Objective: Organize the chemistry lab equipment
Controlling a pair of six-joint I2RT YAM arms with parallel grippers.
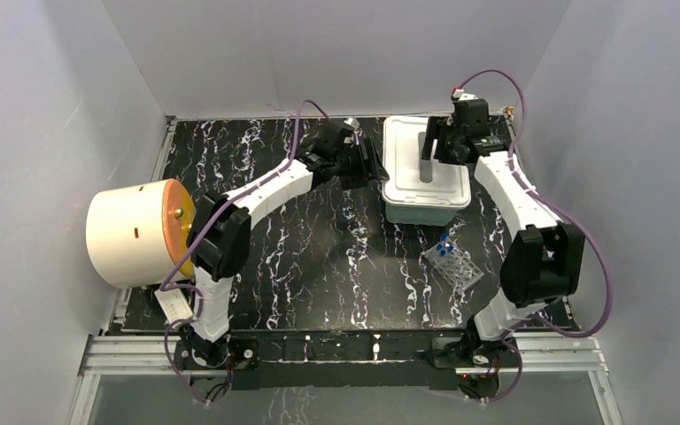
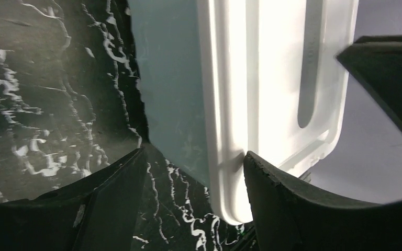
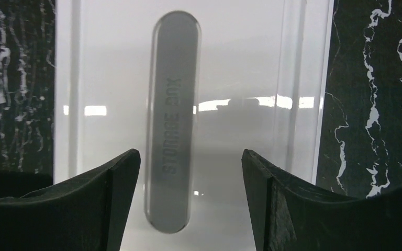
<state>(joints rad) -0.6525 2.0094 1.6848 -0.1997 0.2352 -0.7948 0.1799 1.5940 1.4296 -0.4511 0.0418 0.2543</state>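
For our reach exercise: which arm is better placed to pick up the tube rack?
Right, probably: the tube rack sits close beside the right arm, while the left claw is away at the storage box's left edge.

A large cream cylinder (image 1: 128,232) with an orange face lies on its side at the left edge of the black, white-veined marble-pattern tabletop (image 1: 319,257), with the orange face turned toward the middle. A small white card (image 1: 173,306) lies just in front of it. Toward the far side, right of centre, sits a white rectangular plastic storage box (image 1: 405,164) with its lid on. The long grey recessed handle (image 3: 171,120) on the lid is embossed "STORAGE BOX".
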